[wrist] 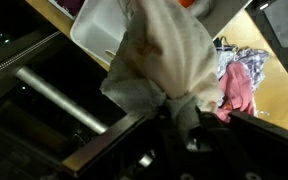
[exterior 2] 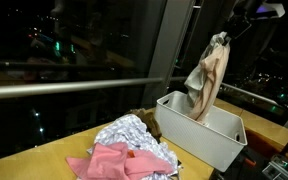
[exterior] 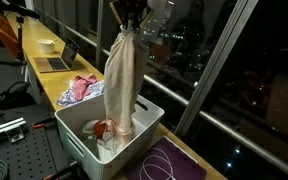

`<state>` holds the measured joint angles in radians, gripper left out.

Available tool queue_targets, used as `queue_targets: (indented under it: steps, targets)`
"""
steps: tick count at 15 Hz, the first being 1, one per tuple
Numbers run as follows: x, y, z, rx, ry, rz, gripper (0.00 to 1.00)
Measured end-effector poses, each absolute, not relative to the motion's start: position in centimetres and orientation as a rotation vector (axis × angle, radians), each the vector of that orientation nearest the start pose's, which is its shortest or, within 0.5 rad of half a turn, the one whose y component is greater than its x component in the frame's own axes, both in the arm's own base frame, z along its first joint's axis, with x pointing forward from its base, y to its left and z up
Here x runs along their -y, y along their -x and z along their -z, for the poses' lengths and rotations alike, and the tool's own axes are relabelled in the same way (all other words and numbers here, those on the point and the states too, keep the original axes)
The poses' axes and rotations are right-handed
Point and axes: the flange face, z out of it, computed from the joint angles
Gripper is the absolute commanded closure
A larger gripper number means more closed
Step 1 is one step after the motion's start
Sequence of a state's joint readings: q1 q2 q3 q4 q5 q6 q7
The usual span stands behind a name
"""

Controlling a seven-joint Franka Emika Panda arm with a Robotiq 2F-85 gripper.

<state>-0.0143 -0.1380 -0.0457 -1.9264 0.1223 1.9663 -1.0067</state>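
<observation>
My gripper (exterior: 130,20) is high above a white bin (exterior: 79,135) and is shut on the top of a long beige cloth (exterior: 124,75). The cloth hangs straight down and its lower end reaches into the bin. In an exterior view the gripper (exterior 2: 227,35) holds the same cloth (exterior 2: 209,80) over the bin (exterior 2: 224,145). In the wrist view the cloth (wrist: 164,60) is pinched between the fingers (wrist: 179,108), with the bin (wrist: 99,30) below. Something orange and white (exterior: 104,128) lies in the bin.
A pile of clothes, pink (exterior 2: 119,160) and patterned (exterior 2: 134,132), lies on the wooden counter (exterior: 44,70) beside the bin; it also shows in the wrist view (wrist: 239,75). A laptop (exterior: 59,60) stands further along. A window railing (exterior 2: 64,88) runs behind. A purple mat (exterior: 169,165) lies near the bin.
</observation>
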Motion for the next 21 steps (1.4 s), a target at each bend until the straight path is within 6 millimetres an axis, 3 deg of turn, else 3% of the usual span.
queue_targets:
  steps: [6,9,10,11,13,16,19,21]
  targets:
    - [2.8,-52.2,-53.3,1.341,2.778,0.255,0.95]
    - [4.4,-51.9,-51.8,1.295,2.793,0.238,0.95]
    - [5.3,-51.8,-51.3,1.273,2.802,0.236,0.87]
    - [6.4,-51.6,-50.9,1.251,2.811,0.233,0.54]
    - [8.3,-51.4,-50.3,1.220,2.826,0.235,0.48]
    - [9.9,-51.3,-50.1,1.198,2.836,0.239,0.25]
    - [9.5,-51.3,-50.1,1.209,2.831,0.238,0.04]
    - [8.2,-51.5,-50.2,1.243,2.817,0.238,0.00]
